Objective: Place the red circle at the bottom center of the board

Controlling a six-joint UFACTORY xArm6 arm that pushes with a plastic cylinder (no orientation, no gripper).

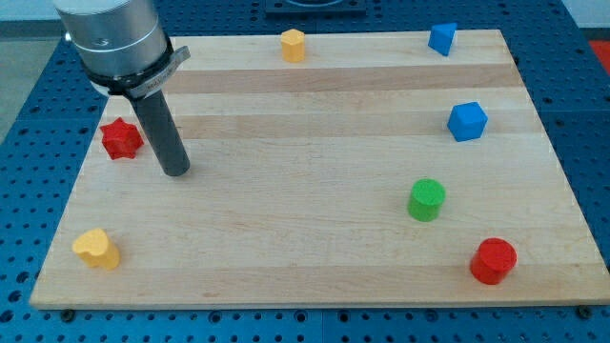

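Observation:
The red circle (493, 260) is a short red cylinder near the board's bottom right corner. My tip (175, 171) rests on the wooden board (305, 219) at the view's left, far from the red circle. A red star (121, 139) lies just left of my tip, a small gap apart. The dark rod rises from the tip to the arm's grey end at the view's top left.
A green cylinder (426, 200) stands up and left of the red circle. A blue cube (467, 121) sits at the right, a second blue block (441, 39) at the top right. An orange-yellow block (293, 45) is at the top centre, a yellow block (97, 249) at the bottom left.

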